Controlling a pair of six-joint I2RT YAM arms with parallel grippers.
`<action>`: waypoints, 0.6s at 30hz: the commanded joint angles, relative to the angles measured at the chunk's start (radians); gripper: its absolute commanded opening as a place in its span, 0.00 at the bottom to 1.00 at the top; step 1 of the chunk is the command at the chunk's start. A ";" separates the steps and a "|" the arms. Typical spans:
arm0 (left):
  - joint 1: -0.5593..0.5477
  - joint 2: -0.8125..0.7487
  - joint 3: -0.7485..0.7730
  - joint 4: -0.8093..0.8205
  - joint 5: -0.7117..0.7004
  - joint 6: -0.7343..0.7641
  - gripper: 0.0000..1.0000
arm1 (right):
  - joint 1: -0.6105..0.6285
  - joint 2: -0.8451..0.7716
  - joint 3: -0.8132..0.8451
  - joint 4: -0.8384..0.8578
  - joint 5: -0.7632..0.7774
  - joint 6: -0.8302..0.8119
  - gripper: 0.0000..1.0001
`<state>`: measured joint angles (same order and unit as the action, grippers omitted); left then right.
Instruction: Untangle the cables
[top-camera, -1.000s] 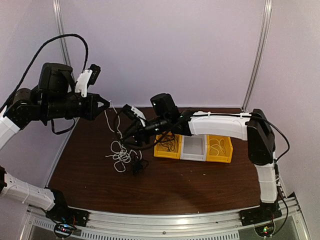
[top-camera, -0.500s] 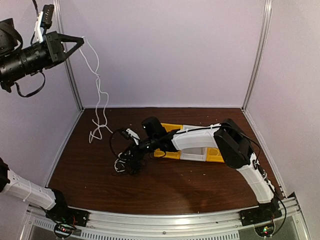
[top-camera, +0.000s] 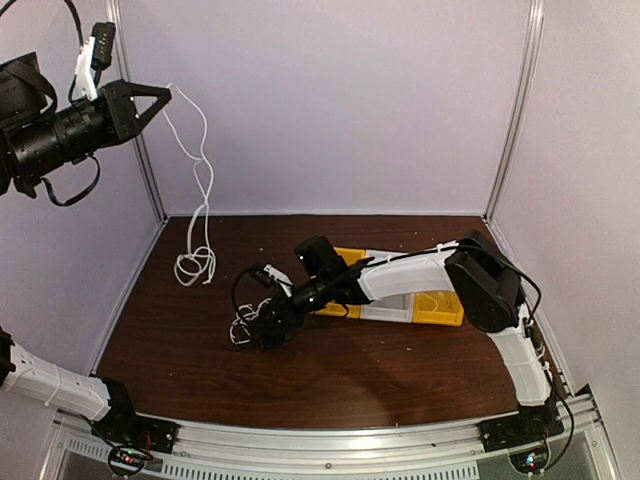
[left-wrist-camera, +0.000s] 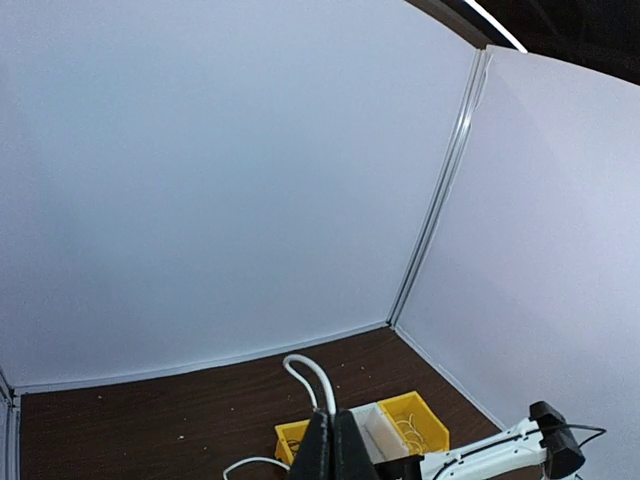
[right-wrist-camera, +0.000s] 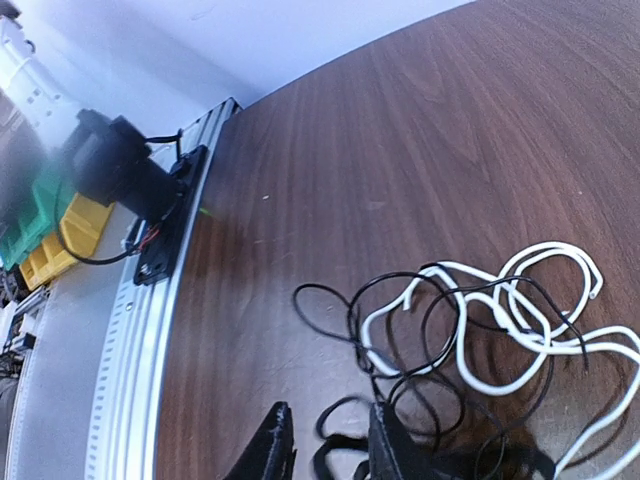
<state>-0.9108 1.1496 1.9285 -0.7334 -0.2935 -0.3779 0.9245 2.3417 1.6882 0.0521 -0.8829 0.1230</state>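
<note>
The left tool (top-camera: 160, 95) hangs high off the surface (top-camera: 400, 370) toward 10 o'clock, its fingers pressed together on the white cable (top-camera: 200, 170), which drops in a loose line to a small coil dangling above the surface. The right tool (right-wrist-camera: 328, 415) is low over the tangle (top-camera: 262, 322) of black and white cable at about 7 o'clock of centre, fingers slightly spread with black loops between them and nothing visibly clamped. The bins (top-camera: 440, 322) sit just right of centre, close to the knot. I cannot tell whether the hanging strand joins the white loops in the knot. If it does, a further pull from above would likely cinch the knot or drag it across the surface, since nothing pins it. The thin cable could also slip from the left pinch, or a black loop could snag on a right finger
</note>
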 joint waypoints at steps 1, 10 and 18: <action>-0.003 -0.024 -0.136 0.075 -0.001 0.015 0.00 | -0.053 -0.242 -0.077 -0.093 -0.078 -0.142 0.31; -0.003 -0.051 -0.309 0.133 0.042 0.013 0.00 | -0.118 -0.538 -0.230 -0.332 -0.018 -0.444 0.43; -0.003 -0.022 -0.332 0.167 0.074 0.009 0.00 | -0.118 -0.599 -0.211 -0.288 0.030 -0.386 0.49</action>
<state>-0.9108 1.1202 1.5990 -0.6521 -0.2489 -0.3756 0.8051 1.7611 1.4635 -0.2276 -0.8978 -0.2691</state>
